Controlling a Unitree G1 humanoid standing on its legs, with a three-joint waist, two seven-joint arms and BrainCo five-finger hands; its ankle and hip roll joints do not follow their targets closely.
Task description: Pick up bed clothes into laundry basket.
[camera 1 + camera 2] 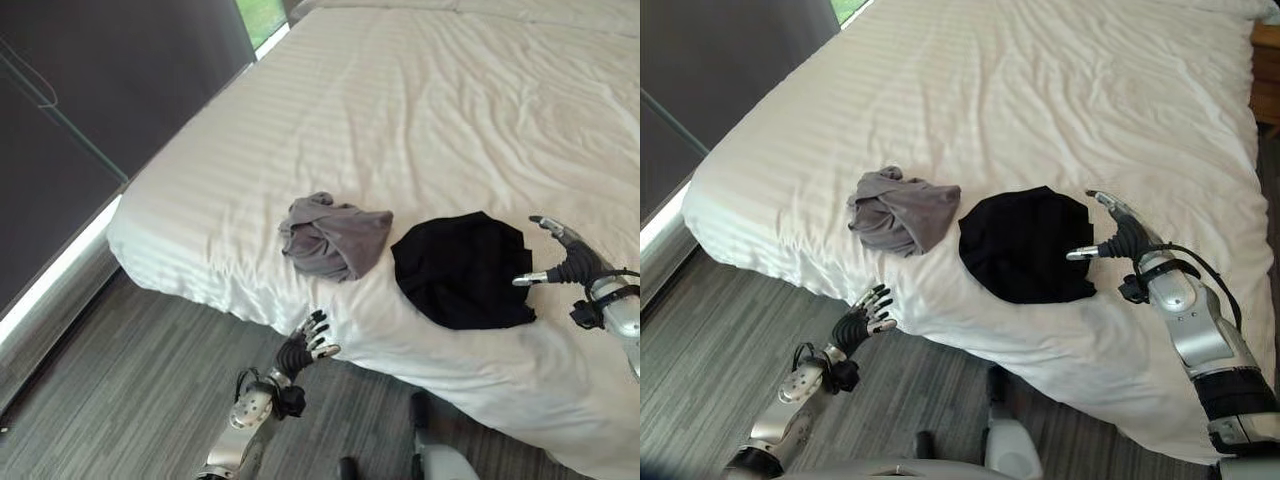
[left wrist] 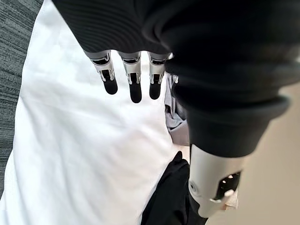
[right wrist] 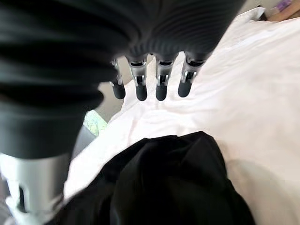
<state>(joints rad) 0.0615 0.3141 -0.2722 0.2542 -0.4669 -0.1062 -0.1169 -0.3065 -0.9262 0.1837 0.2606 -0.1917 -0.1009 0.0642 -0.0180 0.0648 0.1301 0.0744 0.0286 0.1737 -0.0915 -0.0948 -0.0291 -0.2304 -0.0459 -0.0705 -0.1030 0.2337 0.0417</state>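
Note:
A crumpled grey garment (image 1: pixel 333 237) lies near the bed's front edge, with a black garment (image 1: pixel 462 268) spread just to its right. My right hand (image 1: pixel 567 257) hovers over the bed at the black garment's right edge, fingers straight and thumb pointing at the cloth, holding nothing. In the right wrist view the black garment (image 3: pixel 164 187) lies below the straight fingers (image 3: pixel 161 86). My left hand (image 1: pixel 303 345) is low in front of the bed's side, below the grey garment, open and empty. The left wrist view shows its fingers (image 2: pixel 135 83) over the white sheet, with the grey garment (image 2: pixel 177 119) beyond.
The white striped bed (image 1: pixel 440 110) takes up most of the view. Its front corner (image 1: pixel 130 235) stands at the left. Grey wood-look floor (image 1: pixel 130 380) lies in front, with a dark wall (image 1: pixel 90 110) and a lit strip along its base at the left.

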